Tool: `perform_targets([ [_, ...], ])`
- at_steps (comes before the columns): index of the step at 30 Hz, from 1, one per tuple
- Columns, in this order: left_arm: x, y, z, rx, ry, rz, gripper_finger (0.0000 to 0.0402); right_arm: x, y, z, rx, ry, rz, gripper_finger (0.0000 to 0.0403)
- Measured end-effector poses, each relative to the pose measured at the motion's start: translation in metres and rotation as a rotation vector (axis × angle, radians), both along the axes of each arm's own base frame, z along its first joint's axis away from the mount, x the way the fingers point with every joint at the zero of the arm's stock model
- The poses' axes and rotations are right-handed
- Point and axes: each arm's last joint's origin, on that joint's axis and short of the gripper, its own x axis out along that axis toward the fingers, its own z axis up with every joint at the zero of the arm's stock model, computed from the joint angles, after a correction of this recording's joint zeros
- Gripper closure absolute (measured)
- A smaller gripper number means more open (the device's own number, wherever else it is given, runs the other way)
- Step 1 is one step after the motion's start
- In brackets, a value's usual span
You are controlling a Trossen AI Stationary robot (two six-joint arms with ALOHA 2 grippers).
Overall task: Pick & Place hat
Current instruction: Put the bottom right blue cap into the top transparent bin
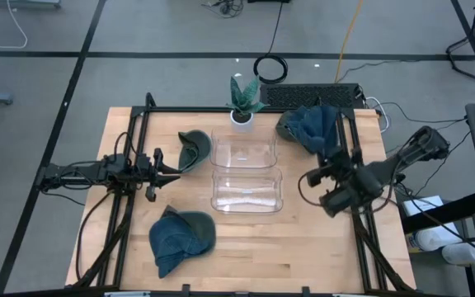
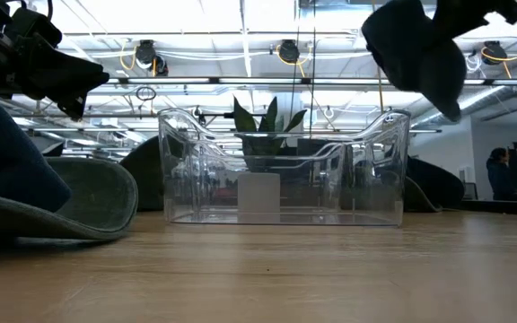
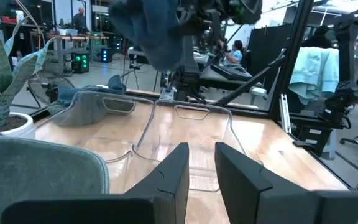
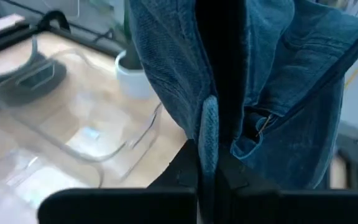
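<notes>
Overhead straight down, table-level across, 2 close wrist views; all sharing clear bins (image 1: 246, 177).

A blue hat (image 4: 278, 81) of woven, denim-like cloth is shown beside glossy clear plastic bins (image 1: 246, 177) on a smooth, pale wood table (image 1: 303, 247); the pot (image 1: 242, 118) appears to be matt white.

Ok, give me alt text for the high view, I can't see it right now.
The right tool holds a blue hat beside two clear bins at the table's middle. The left tool waits open by a green hat; another blue hat lies near the front, a potted plant at the back.
</notes>
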Motion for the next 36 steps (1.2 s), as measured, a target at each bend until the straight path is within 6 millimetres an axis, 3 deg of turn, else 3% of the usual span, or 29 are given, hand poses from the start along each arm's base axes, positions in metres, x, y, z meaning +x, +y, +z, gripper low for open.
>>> perform_targets([
  [8, 0.0, 0.0, 0.0, 0.0, 0.0, 0.0, 0.0314, 0.002, -0.02, 0.022, -0.197, 0.07, 0.109, 0.0403],
  [16, 0.0, 0.0, 0.0, 0.0, 0.0, 0.0, 0.0314, 0.032, -0.023, 0.042, -0.296, 0.145, 0.299, 0.0403],
  [24, 0.0, 0.0, 0.0, 0.0, 0.0, 0.0, 0.0314, 0.067, -0.024, 0.067, -0.364, 0.004, 0.635, 0.0403],
  [36, 0.0, 0.0, 0.0, 0.0, 0.0, 0.0, 0.0314, 0.088, -0.034, 0.079, -0.339, -0.235, 1.056, 0.0403],
])
